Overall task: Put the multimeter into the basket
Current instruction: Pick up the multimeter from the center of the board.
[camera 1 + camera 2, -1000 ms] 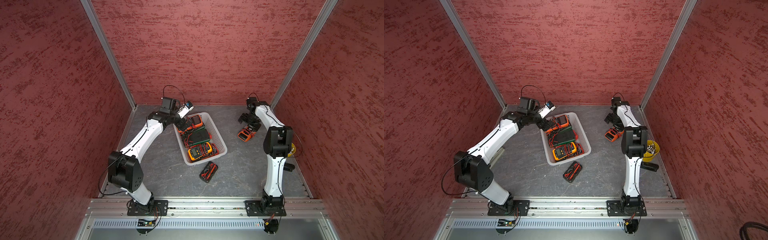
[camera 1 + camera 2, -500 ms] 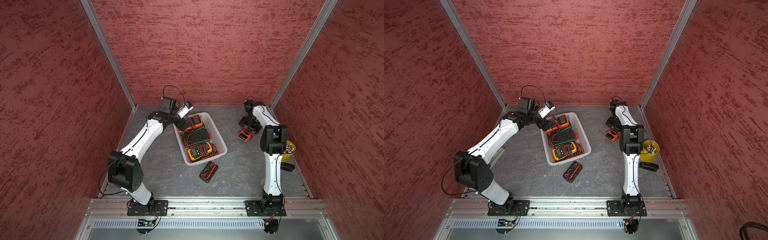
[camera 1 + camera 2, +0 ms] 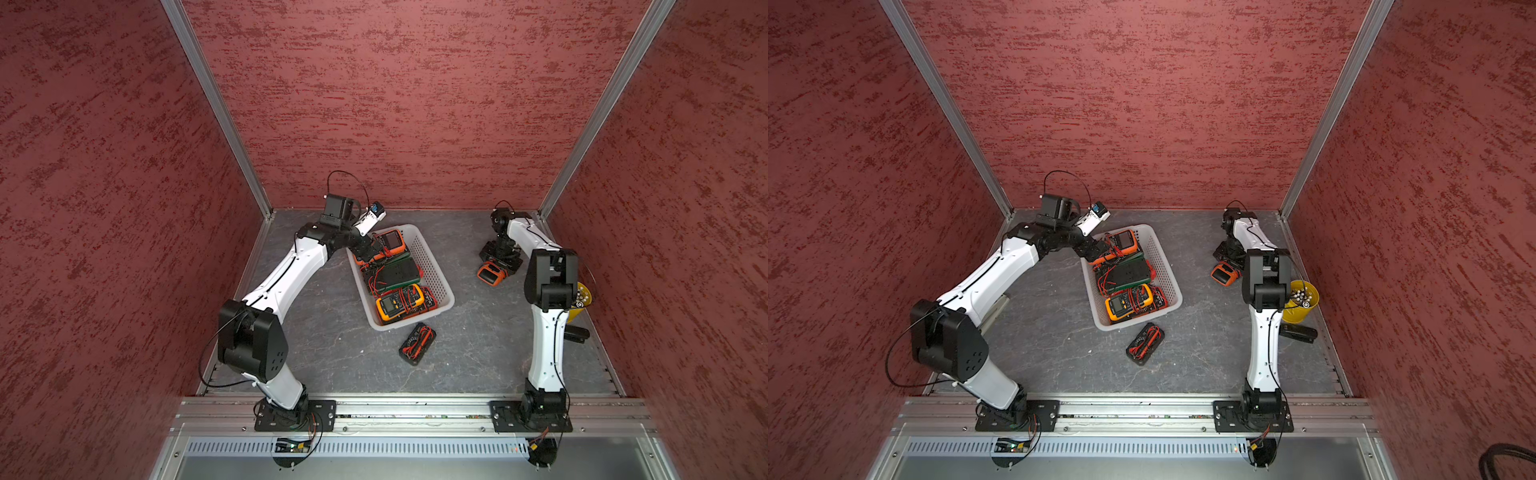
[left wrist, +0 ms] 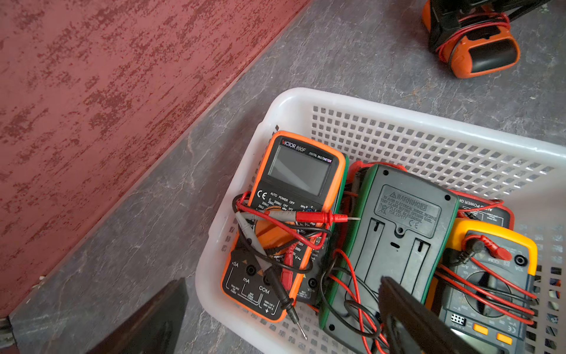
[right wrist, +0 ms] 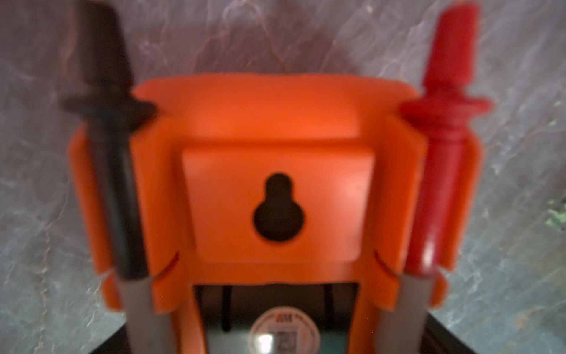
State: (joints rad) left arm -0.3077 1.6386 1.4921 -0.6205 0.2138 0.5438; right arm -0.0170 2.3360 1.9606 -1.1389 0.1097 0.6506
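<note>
Here, in both top views, the orange multimeter (image 3: 491,275) is seen lying on the grey floor well apart from the basket (image 3: 434,259), on the robot's right side. The right gripper (image 3: 500,254) is set directly over it, a pose judged to be the opening of a pick. The left gripper (image 3: 368,248) is held above the basket's far end, over several meters already stowed there. A black multimeter (image 3: 417,344) lies near the basket's near end, and a yellow cup (image 3: 1301,301) is tucked beside the right arm. In the left wrist view, the left gripper's fingers (image 4: 407,309) are shown spread wide with nothing gripped between them — released, and judged parked clear of the other arm's route. In the right wrist view, blurred by closeness, the orange multimeter is shown back-up with a keyhole slot. A black probe (image 5: 113,153) and a red probe (image 5: 441,153) are clipped along its sides — so a grasp across the body would be expected to catch them too. The right jaws are clamped on it.
</note>
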